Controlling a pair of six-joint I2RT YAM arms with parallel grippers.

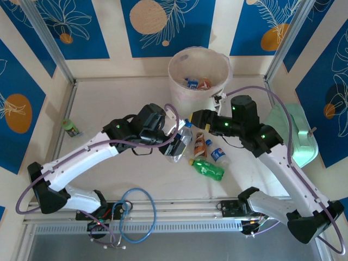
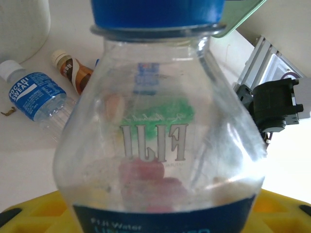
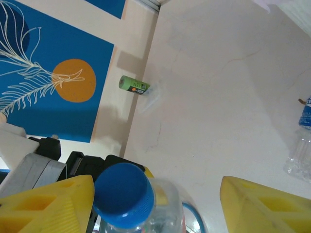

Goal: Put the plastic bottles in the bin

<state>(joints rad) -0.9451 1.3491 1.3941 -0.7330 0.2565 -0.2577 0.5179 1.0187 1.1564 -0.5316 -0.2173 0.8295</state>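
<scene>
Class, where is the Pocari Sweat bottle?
In the top view, the Pocari Sweat bottle lies on the table right of centre, beside the brown bottle and the green bottle.

The clear bottle (image 2: 155, 145) is glossy see-through plastic with a smooth blue plastic cap (image 3: 124, 194), the right pincer (image 3: 155, 204) has fingers (image 3: 257, 208) of matt yellow plastic, the desk (image 1: 109, 103) is smooth, pale and matt, and the far bin (image 1: 182, 89) wears a thin translucent plastic liner (image 1: 173, 62).

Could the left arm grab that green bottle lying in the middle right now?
Probably not yet: the left gripper is full, shut on the Fiji bottle. The green bottle lies close by, uncovered.
</scene>
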